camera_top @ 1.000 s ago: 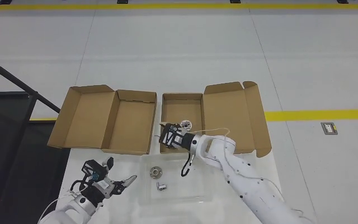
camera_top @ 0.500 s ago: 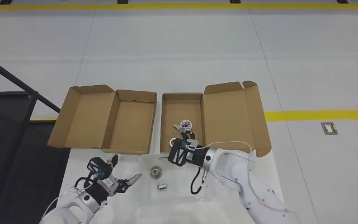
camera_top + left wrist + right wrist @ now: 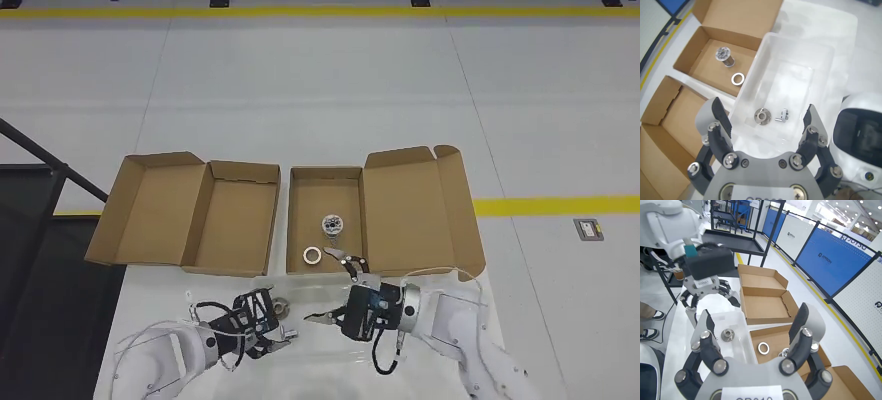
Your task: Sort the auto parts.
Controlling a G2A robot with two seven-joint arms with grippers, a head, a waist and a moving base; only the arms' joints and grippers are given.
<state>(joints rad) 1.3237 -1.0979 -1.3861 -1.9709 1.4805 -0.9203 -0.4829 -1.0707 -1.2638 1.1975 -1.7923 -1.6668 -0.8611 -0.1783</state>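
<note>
Clear tray (image 3: 751, 66) sits on the white worktop (image 3: 819, 24), just near of two open cardboard boxes. Two parts lie in the tray's left end: a round flanged hub (image 3: 762, 116) and a small L-shaped bracket (image 3: 783, 116), just beside each other, not touching, bracket on the right. Left gripper (image 3: 763, 103) hangs above that end of the tray, over the hub. Its jaws are spread wide w/ nothing between them.

Right box (image 3: 325, 195) holds a flat metal ring (image 3: 738, 79) at its near end and a stubby cylinder part (image 3: 725, 57) w/ a wide head farther in, the two well apart. Right gripper (image 3: 755, 310) is above where the tray's far wall meets the right box's near wall, one finger over the tray, the other over the box. Its jaws are also released, carrying nothing. Left box (image 3: 235, 220) stands left of the right box, lid flap folded out.
</note>
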